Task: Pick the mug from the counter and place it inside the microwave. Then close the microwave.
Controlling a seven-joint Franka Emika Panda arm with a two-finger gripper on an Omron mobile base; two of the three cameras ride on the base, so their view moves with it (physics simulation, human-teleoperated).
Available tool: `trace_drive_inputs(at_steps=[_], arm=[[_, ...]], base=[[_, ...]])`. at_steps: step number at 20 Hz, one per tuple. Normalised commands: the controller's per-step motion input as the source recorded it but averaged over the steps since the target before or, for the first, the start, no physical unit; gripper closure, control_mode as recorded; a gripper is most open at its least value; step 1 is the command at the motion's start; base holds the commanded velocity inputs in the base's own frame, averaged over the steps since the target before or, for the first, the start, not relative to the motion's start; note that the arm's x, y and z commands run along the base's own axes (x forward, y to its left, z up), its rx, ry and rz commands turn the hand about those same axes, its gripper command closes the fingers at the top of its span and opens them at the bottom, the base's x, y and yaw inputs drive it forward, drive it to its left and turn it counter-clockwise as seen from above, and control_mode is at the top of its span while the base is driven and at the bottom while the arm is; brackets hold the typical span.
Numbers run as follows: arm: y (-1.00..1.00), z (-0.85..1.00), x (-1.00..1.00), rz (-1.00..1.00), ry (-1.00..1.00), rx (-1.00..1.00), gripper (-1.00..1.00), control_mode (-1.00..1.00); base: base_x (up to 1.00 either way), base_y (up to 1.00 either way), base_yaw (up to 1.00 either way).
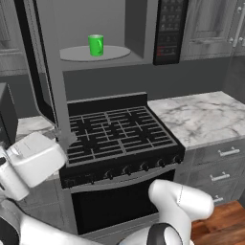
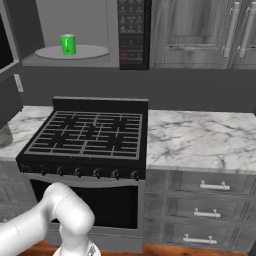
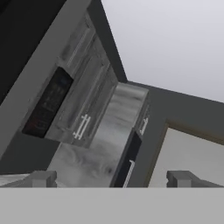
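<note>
End effector (image 3: 111,178): fingers stood wide apart, holding nothing.
Mug (image 1: 96,45): upright on microwave (image 1: 103,58) turntable.
Microwave door (image 1: 33,62): hung open.

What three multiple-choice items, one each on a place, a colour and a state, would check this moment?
1. Where is the mug?
A. on the counter
B. on the turntable inside the microwave
C. on the stove

2. What colour is the mug?
A. red
B. blue
C. green

3. How does the microwave door stand?
A. open
B. shut
C. removed

Answers:
1 B: it stands upright on the round turntable in the cavity of the microwave.
2 C: it is bright green in both base views.
3 A: the door is swung out to the left, and the cavity shows.
</note>
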Motion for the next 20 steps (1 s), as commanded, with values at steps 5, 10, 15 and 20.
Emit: trace_drive_inputs(at_steps=[5, 10, 15, 20], arm=[[0.41, 0.0, 0.52, 0.0, 0.0, 0.0, -1.0, -1.0], [0.57, -0.04, 0.49, 0.0, 0.0, 0.0, -1.0, -1.0], [0.64, -0.12, 0.44, 0.0, 0.0, 0.0, -1.0, -1.0], [0.51, -0.15, 0.46, 0.0, 0.0, 0.0, -1.0, -1.0]], base=[[0.0, 0.0, 0.0], [0.0, 0.0, 0.0], [0.0, 0.0, 0.0], [0.0, 0.0, 0.0]])
